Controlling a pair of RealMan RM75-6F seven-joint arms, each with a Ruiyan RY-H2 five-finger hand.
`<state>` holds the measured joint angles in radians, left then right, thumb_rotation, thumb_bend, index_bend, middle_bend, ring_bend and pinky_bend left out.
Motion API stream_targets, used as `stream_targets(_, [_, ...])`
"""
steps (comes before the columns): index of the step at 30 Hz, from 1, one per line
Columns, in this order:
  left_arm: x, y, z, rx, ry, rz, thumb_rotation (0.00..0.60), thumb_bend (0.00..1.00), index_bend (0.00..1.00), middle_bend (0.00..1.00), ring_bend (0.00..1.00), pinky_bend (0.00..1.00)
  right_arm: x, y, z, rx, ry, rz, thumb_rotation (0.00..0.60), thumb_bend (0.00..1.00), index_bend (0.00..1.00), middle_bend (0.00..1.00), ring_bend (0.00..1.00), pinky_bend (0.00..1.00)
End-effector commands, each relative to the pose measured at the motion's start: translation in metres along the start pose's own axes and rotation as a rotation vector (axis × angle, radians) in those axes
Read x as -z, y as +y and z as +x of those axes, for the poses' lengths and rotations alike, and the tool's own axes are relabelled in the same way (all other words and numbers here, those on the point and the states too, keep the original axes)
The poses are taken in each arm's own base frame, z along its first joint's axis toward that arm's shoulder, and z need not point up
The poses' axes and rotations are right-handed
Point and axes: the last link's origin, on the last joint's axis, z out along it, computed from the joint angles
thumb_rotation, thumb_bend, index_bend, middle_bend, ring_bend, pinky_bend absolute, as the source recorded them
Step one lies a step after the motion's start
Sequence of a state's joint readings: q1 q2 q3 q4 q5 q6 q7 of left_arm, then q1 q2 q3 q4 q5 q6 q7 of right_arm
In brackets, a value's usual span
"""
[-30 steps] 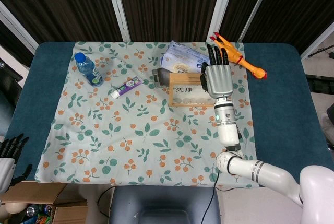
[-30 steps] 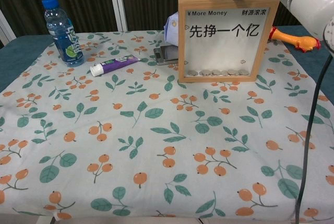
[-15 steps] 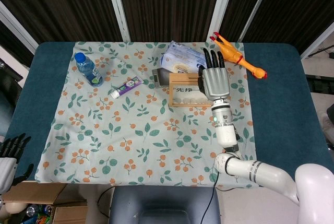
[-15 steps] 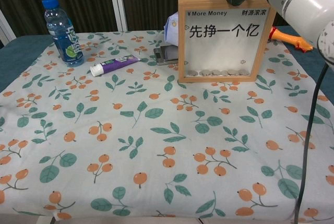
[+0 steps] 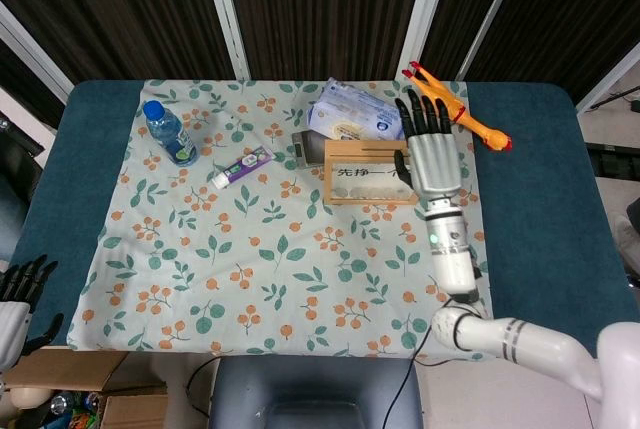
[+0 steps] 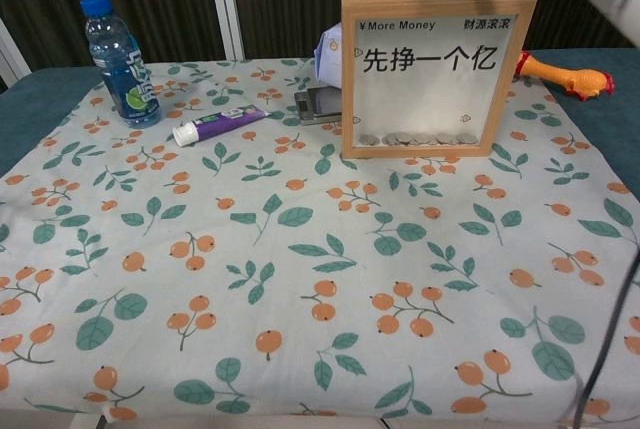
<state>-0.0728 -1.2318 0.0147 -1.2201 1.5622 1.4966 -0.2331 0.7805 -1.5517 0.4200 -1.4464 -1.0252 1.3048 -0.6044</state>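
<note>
Now the right hand (image 5: 432, 154) hovers over the right end of the wooden frame (image 6: 432, 74), fingers (image 5: 428, 115) spread and straight, holding nothing. The frame stands upright near the far edge of the bench (image 5: 540, 199), on the floral cloth (image 5: 250, 269). Just behind it lie a tissue pack (image 5: 350, 114) and a small grey device (image 6: 318, 104); a rubber chicken (image 5: 455, 109) lies toward the far right corner. A toothpaste tube (image 5: 243, 166) and a bottle (image 5: 168, 133) sit toward the far left. The left hand (image 5: 20, 304) hangs off the near left corner, fingers apart, empty.
</note>
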Motion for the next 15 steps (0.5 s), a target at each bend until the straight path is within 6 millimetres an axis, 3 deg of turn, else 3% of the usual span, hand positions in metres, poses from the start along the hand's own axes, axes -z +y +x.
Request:
stream_targets(1, [0.000, 0.001, 0.001, 0.000, 0.006, -0.004, 0.600, 0.38, 0.00, 0.00, 0.00, 0.00, 0.097, 0.079, 0.034, -0.016, 0.059, -0.042, 0.600, 0.61, 0.00, 0.00, 0.00, 0.00])
stream_targets(5, [0.001, 0.002, 0.006, 0.000, 0.027, -0.008, 0.600, 0.38, 0.00, 0.00, 0.00, 0.00, 0.167, 0.129, 0.027, -0.005, -0.033, -0.120, 0.600, 0.61, 0.00, 0.00, 0.00, 0.00])
stream_targets(8, [0.002, 0.002, 0.009, -0.007, 0.032, -0.008, 0.600, 0.38, 0.00, 0.00, 0.00, 0.00, 0.205, 0.155, 0.014, 0.031, -0.114, -0.189, 0.600, 0.60, 0.00, 0.00, 0.00, 0.00])
stream_targets(11, [0.002, 0.002, 0.009, -0.007, 0.034, -0.006, 0.600, 0.38, 0.00, 0.00, 0.00, 0.00, 0.228, 0.167, 0.001, 0.018, -0.196, -0.258, 0.600, 0.58, 0.00, 0.00, 0.00, 0.00])
stream_targets(15, [0.001, 0.004, 0.009, -0.008, 0.038, -0.011, 0.600, 0.38, 0.00, 0.00, 0.00, 0.00, 0.239, 0.173, -0.010, 0.019, -0.256, -0.283, 0.600, 0.58, 0.00, 0.00, 0.00, 0.00])
